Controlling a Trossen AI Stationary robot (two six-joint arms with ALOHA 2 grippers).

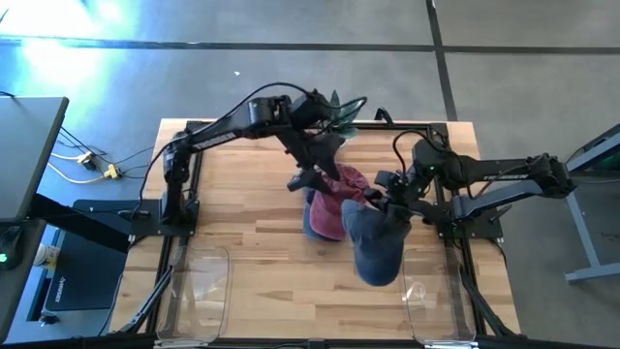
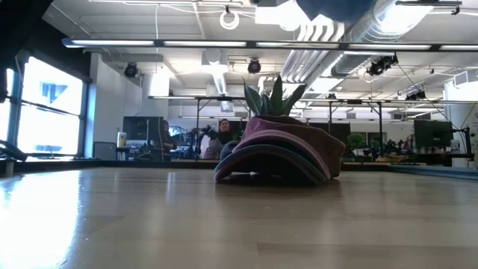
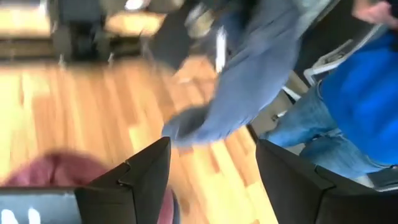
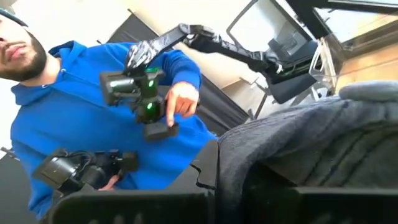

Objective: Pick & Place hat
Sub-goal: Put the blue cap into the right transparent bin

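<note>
Right claw (image 1: 387, 206) grips a grey hat (image 1: 376, 247) above the table (image 1: 252, 242).

Wooden table (image 1: 242, 262); potted spiky plant (image 2: 273, 97) at its far edge; person in blue hoodie (image 4: 68, 118) and jeans (image 3: 311, 134) beside table; dark desk (image 1: 24, 145) off left.

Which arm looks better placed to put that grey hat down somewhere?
The right. Its pincer already holds the grey hat up off the table. The left pincer is open and empty above the red hat.
</note>
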